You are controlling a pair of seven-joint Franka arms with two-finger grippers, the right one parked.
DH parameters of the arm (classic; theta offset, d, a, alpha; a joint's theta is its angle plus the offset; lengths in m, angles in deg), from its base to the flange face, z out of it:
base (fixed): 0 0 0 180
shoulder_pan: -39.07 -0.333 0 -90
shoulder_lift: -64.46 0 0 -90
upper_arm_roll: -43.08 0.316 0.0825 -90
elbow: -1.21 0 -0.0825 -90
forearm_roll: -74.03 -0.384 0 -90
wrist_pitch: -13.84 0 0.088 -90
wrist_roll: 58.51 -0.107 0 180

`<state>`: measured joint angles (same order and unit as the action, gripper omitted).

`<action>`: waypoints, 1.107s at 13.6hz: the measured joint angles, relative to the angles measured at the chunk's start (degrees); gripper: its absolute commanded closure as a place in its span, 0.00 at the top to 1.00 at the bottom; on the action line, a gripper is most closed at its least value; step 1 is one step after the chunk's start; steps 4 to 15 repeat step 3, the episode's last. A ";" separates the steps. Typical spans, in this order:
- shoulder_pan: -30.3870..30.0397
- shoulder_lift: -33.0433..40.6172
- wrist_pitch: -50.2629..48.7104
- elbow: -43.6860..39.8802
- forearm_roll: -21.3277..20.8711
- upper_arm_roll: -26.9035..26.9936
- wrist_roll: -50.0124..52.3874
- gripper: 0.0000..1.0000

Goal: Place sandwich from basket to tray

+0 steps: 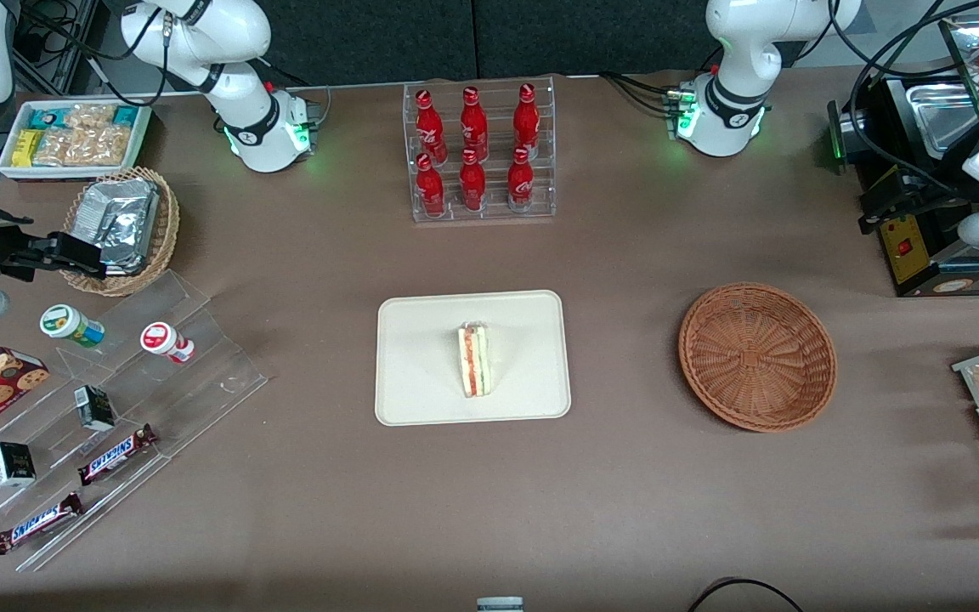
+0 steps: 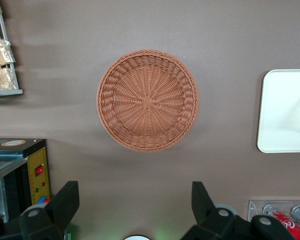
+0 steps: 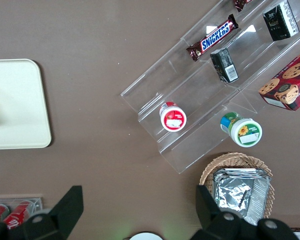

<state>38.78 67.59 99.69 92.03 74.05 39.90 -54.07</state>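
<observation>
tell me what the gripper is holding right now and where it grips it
Nothing is held. The gripper is open and hangs above the bare table beside the basket, which has nothing in it. The sandwich already lies on the tray.

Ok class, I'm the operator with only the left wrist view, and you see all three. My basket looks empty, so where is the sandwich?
Observer: The sandwich stands near the middle of the tray, filling edge up.
Operator: Anything else on that tray?
Observer: No. The front view shows the whole tray with only the sandwich on it.
Operator: My claw hangs open and empty above the table beside the basket. What lies toward the parked arm's end?
Observer: A clear stepped rack with Snickers bars on it.
</observation>
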 measured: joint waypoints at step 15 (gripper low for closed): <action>0.02 0.00 -0.50 -0.02 0.01 -0.01 0.00 1.00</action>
